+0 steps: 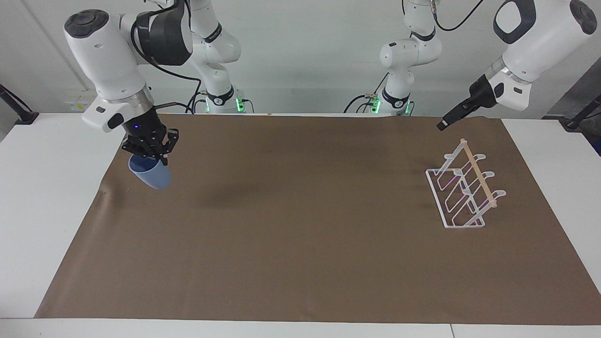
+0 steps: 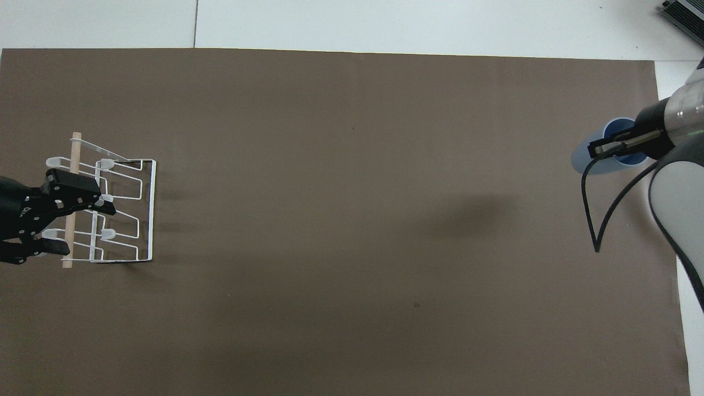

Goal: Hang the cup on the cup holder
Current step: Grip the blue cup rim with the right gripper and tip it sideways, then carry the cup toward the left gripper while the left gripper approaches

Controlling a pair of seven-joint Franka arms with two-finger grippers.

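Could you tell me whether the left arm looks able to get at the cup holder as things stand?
Probably yes. The left gripper, open and empty, hangs in the air by the cup holder, which stands alone on the brown mat with nothing around it. The cup is up in the right gripper at the table's other end.

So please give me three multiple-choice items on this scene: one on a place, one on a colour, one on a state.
1. Where does the cup holder stand?
A. toward the left arm's end of the table
B. toward the right arm's end
C. at the table's middle

2. What colour is the cup?
A. red
B. light blue
C. green

3. In what state is the cup?
A. lying on the brown mat
B. hung on the holder
C. held in the air by the right end effector

Key: 1 A, it stands below the left end effector. 2 B, its wall is pale blue. 3 C, its shadow falls apart from it.
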